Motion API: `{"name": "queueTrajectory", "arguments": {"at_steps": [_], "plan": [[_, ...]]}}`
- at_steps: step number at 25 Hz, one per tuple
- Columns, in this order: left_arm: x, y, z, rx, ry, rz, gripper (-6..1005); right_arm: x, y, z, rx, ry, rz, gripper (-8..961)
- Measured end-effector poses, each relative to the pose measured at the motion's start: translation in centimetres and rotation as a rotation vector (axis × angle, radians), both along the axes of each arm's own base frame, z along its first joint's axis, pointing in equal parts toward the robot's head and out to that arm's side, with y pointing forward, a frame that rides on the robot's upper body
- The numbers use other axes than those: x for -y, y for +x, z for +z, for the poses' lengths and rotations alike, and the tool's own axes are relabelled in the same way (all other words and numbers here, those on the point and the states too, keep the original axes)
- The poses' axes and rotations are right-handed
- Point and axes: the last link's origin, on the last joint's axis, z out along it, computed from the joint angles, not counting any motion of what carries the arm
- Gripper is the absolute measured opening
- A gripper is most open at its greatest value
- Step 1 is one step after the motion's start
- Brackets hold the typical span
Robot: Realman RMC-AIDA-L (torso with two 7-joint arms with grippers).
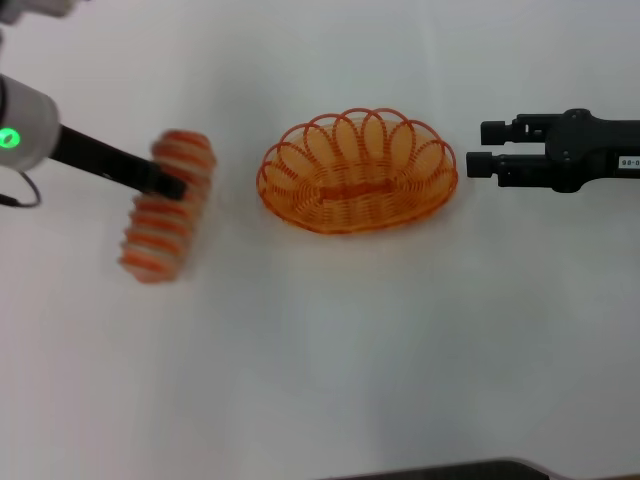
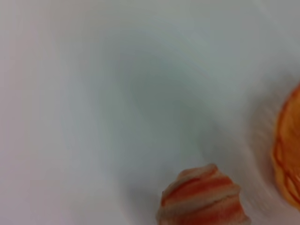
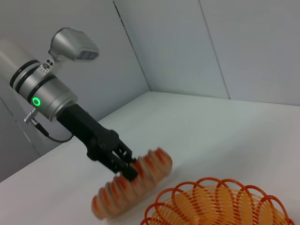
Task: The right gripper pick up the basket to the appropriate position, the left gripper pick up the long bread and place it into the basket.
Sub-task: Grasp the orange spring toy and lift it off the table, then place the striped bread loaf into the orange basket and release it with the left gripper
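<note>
The long bread [image 1: 165, 210], striped orange and cream, is at the left of the white table, with my left gripper [image 1: 172, 186] shut across its middle. The right wrist view shows the same grip, with the left gripper [image 3: 127, 169] on the long bread [image 3: 140, 180]. One end of the bread [image 2: 201, 197] shows in the left wrist view. The empty orange woven basket [image 1: 355, 195] sits at the table's middle, to the right of the bread. My right gripper [image 1: 484, 149] is open and empty, a short gap from the basket's right rim.
The white table [image 1: 330, 350] runs out to the front and both sides. A grey wall [image 3: 234, 42] stands behind the left arm in the right wrist view. The basket's edge [image 2: 288, 154] shows in the left wrist view.
</note>
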Motion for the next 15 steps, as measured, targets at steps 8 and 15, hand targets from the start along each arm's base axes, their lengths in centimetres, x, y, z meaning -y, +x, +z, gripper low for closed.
{"name": "queueTrajectory", "arguments": {"at_steps": [8, 15], "plan": [[-1.9, 3.7, 2.3, 0.061, 0.065, -0.206, 407, 0.5, 0.5, 0.3, -0.016, 0.012, -0.020, 675], [-2.6, 10.9, -2.4, 0.056, -0.101, -0.479, 356, 1.0, 0.9, 0.4, -0.023, 0.015, -0.035, 675]]}}
